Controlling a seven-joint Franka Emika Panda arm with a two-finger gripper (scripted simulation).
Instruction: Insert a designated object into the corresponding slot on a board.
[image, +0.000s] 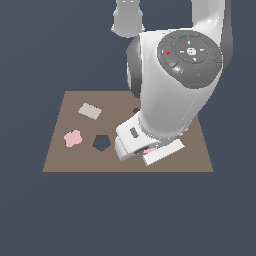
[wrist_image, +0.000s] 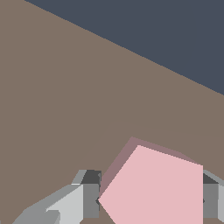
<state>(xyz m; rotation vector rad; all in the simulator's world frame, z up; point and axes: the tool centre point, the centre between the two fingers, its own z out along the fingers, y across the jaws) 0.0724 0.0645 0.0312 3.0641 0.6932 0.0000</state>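
The pale-pink pentagon piece (wrist_image: 153, 188) sits between my gripper's two fingers (wrist_image: 90, 194); each finger touches one of its sides. My gripper (wrist_image: 151, 194) is shut on it, low over the brown board (wrist_image: 65, 109). I cannot tell whether the piece rests on the board or hangs just above it. In the exterior view the gripper (image: 148, 151) is at the board's front, right of centre, and only a sliver of the pink pentagon (image: 150, 150) shows under the hand. The dark pentagon slot (image: 102, 143) lies to the exterior view's left of the gripper, apart from it.
A pink lobed flower-like piece (image: 73, 138) lies left of the slot. A pale grey rectangular piece (image: 90, 111) lies at the back left. Part of another dark cutout (image: 136, 110) shows behind the arm. The arm's body hides the board's (image: 55, 162) right middle.
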